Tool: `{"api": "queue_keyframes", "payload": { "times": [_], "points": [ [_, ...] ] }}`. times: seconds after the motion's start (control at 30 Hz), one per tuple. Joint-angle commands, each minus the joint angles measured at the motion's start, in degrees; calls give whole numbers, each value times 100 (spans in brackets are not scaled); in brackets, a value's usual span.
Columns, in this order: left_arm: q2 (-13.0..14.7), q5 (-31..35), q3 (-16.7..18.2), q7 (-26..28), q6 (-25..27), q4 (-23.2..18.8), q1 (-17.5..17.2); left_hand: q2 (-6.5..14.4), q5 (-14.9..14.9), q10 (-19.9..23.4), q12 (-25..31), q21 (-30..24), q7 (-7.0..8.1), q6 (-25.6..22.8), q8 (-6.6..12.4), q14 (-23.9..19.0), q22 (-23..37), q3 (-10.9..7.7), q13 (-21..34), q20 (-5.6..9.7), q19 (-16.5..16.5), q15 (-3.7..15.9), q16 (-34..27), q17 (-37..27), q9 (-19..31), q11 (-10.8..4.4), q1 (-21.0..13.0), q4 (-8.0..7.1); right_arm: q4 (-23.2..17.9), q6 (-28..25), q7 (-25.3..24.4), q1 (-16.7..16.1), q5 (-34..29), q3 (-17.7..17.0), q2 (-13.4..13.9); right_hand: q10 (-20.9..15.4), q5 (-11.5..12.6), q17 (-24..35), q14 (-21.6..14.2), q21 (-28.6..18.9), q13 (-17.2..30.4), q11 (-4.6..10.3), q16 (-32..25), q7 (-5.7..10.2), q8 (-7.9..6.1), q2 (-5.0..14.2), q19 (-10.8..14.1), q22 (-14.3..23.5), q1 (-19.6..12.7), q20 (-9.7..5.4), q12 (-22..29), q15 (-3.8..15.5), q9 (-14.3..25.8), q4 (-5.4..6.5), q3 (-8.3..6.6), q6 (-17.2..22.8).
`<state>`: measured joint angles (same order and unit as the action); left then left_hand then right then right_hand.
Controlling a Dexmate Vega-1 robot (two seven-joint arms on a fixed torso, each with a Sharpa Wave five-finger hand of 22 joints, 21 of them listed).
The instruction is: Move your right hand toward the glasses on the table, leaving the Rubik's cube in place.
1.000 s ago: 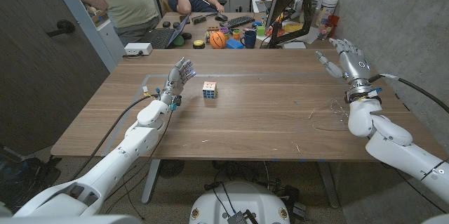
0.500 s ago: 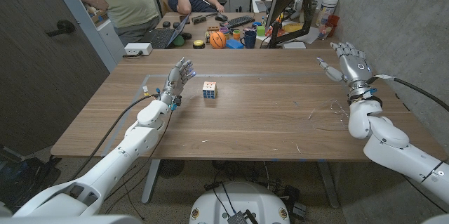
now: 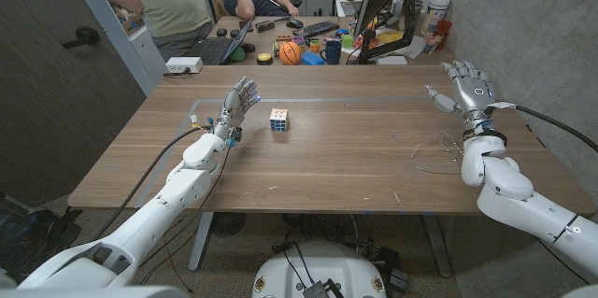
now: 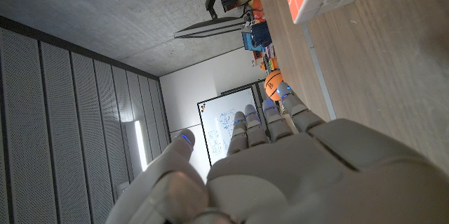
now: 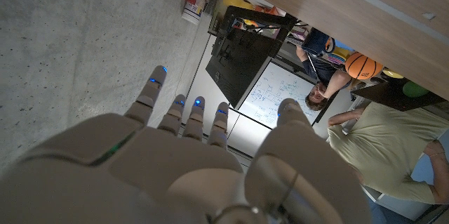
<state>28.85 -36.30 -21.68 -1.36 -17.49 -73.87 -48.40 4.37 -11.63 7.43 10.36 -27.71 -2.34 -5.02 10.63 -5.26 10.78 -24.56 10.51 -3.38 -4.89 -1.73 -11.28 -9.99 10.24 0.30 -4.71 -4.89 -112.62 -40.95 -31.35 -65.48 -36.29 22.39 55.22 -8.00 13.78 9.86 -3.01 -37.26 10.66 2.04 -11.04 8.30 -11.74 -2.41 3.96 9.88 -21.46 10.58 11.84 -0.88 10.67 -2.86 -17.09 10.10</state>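
Reaching is barely underway: right hand (image 3: 470, 88) hangs empty, fingers spread, beyond the glasses (image 3: 439, 153) near the table's right edge. Next it probably needs to drop toward them, leaving the cube (image 3: 279, 120) mid-table.

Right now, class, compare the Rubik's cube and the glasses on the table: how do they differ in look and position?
The Rubik's cube is a solid, coloured block; the glasses are clear and thin, hard to make out against the wood. The Rubik's cube sits near the left hand, on the table's left half; the glasses lie by the right forearm, nearer than the raised right hand. Neither is touched by a hand.
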Motion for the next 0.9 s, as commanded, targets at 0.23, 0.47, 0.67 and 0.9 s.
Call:
{"api": "queue_keyframes", "payload": {
  "times": [0.23,0.47,0.67,0.9],
  "points": [
    [-22,11,-23,-11,5,63,34,-37,-46,15,36,22,-23,-27,23,-32,24,44,35,11,-64,-9,-28,-13,18,13,50,-20,-29,-687,217,-72,115,178,74,-95,117,16,-156,38,8,58,-16,119,-76,-61,304,-6,-184,68,43,44,-4,-126,34,301],
    [-53,12,-51,-46,9,114,70,-45,-47,13,36,29,-24,-21,21,-31,24,55,35,10,-65,-7,-28,-13,18,20,62,-27,-73,-715,214,-147,320,113,161,-157,168,13,-210,56,5,74,-15,138,-89,-89,435,-8,-264,90,54,49,-5,-177,53,437],
    [-66,13,-61,-52,0,121,67,-52,-49,9,35,34,-26,-23,23,-33,25,66,35,7,-70,-10,-29,-14,18,24,75,-34,-74,-734,282,-158,473,123,245,-251,218,7,-354,42,1,99,-38,131,-94,-126,704,-14,-331,57,68,53,-5,-221,92,585],
    [-40,14,-49,-10,22,56,21,-58,-51,17,39,45,-27,-20,22,-29,26,77,35,4,-67,-10,-28,-15,18,30,88,-41,-15,-707,344,-156,691,139,301,-276,269,0,-439,39,-5,138,-34,106,-46,-166,1005,-24,-403,12,38,200,-3,-263,140,615]
  ]
}}
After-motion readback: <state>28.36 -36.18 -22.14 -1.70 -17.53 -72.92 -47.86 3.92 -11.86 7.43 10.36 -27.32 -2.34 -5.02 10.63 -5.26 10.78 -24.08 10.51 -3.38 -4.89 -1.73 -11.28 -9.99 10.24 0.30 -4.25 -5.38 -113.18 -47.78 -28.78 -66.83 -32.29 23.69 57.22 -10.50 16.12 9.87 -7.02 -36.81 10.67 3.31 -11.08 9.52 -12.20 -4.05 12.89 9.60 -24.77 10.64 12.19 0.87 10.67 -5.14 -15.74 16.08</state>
